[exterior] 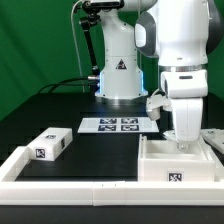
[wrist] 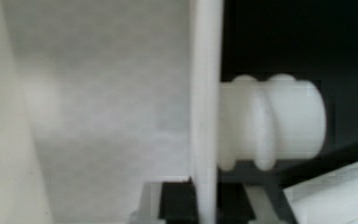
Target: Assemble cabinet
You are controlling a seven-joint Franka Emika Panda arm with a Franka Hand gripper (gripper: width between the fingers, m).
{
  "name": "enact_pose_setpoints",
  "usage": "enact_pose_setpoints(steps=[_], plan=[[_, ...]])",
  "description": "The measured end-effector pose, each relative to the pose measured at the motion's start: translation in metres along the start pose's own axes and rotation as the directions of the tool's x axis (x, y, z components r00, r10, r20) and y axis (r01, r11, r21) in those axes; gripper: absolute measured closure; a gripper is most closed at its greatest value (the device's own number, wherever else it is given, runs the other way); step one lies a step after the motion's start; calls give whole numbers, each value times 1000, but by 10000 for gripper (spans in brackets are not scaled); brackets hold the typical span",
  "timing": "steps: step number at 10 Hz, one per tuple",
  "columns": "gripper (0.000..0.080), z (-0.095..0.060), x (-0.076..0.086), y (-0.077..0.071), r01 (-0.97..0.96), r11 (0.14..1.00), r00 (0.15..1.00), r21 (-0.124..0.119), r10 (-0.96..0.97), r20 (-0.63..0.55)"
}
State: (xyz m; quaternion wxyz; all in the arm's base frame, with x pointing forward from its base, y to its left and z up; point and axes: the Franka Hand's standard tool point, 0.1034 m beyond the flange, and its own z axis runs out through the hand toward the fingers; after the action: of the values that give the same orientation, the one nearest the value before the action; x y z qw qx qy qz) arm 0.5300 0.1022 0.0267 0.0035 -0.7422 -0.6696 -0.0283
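The cabinet (exterior: 176,168), a white blocky body with a square tag on its front, stands on the black table at the exterior view's right. My gripper (exterior: 181,134) points straight down into its top. In the wrist view the gripper (wrist: 206,188) is shut on a thin white panel edge (wrist: 204,90) that runs upright between the two dark fingers (wrist: 179,205). A white ribbed knob (wrist: 279,118) sticks out beside the panel. A broad white cabinet face (wrist: 69,110) fills the other side.
A smaller white tagged block (exterior: 50,143) lies at the exterior view's left. The marker board (exterior: 113,125) lies flat before the robot base (exterior: 118,78). A white rail frame (exterior: 70,181) edges the table's front.
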Motion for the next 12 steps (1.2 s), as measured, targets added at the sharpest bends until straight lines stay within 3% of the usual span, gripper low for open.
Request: enact_pose_setpoints(steps=[7, 9, 10, 12], plan=[[765, 1, -1, -1, -18, 1000, 1000, 7, 18, 12], [367, 1, -2, -1, -19, 1000, 1000, 7, 19, 12], [367, 0, -3, -1, -20, 1000, 1000, 5, 20, 12], [36, -6, -6, -3, -13, 1000, 1000, -1, 13, 13]])
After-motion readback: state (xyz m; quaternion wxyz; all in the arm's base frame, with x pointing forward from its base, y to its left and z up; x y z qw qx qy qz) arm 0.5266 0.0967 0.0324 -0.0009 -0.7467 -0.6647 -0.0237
